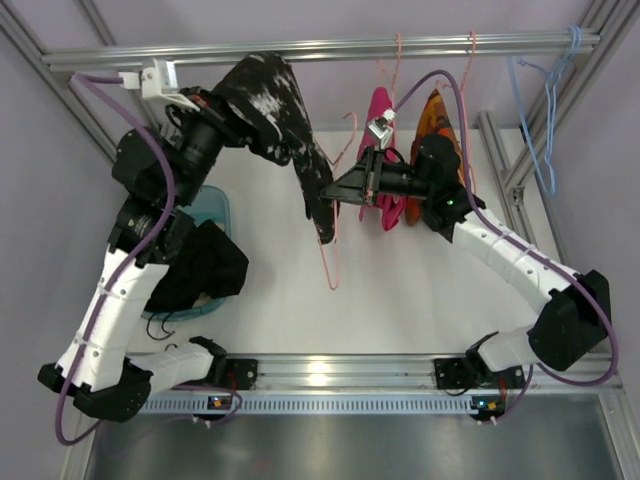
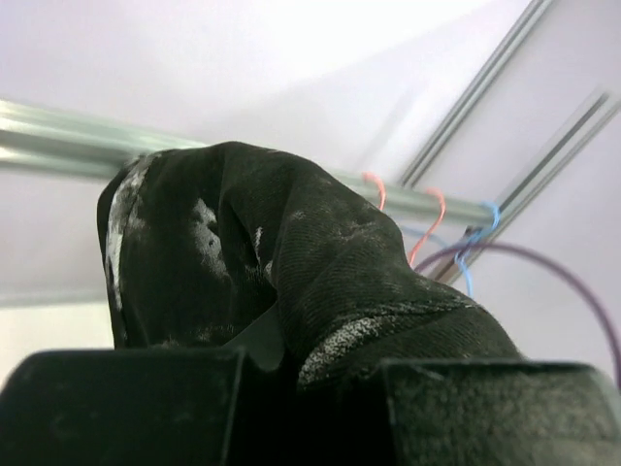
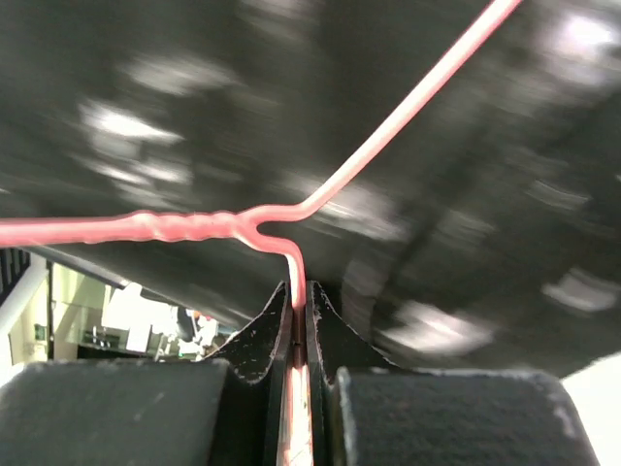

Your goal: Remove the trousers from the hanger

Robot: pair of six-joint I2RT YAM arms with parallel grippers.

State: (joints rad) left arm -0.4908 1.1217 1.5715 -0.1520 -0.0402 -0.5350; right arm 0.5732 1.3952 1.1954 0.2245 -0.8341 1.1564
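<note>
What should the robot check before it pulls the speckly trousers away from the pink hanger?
1. Left gripper shut on the trousers: ok, the fabric is bunched inside it.
2. Right gripper shut on the hanger: ok, the wire is pinched tight.
3. Trousers free of the hanger: cannot tell. In the top view their lower end overlaps the wire.
4. Room to lift higher: cannot tell. The top rail sits close by the left gripper.
5. Magenta garment clear of the right gripper: cannot tell. It hangs right behind it.
</note>
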